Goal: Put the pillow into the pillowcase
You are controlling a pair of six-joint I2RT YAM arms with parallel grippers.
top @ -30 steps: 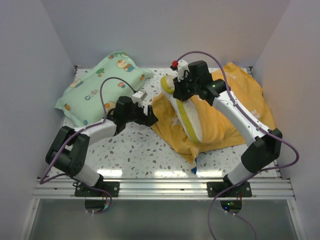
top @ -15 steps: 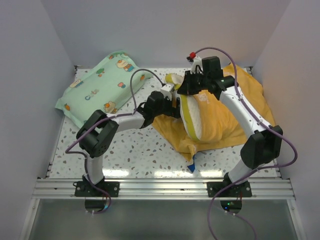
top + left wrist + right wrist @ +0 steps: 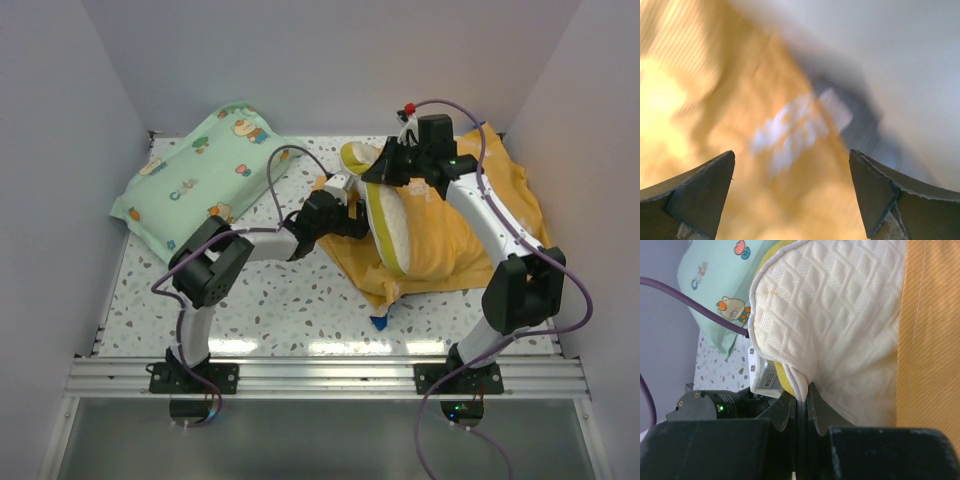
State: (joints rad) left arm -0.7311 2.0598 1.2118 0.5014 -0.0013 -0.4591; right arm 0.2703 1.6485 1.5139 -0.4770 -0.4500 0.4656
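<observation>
Here the right hand (image 3: 801, 392) pinches the pillow (image 3: 840, 325) by its edge

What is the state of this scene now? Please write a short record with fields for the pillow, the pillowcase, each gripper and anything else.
pillow: cream, quilted, standing on its edge against the pillowcase; how far inside cannot be told
pillowcase: orange-yellow, lying on the right half of the table, blue corner at the near side
right gripper: shut on the pillow's piped edge
left gripper: open, facing the orange cloth at the pillowcase's left edge
other: mint-green pillow, far left, apart from both arms
</observation>
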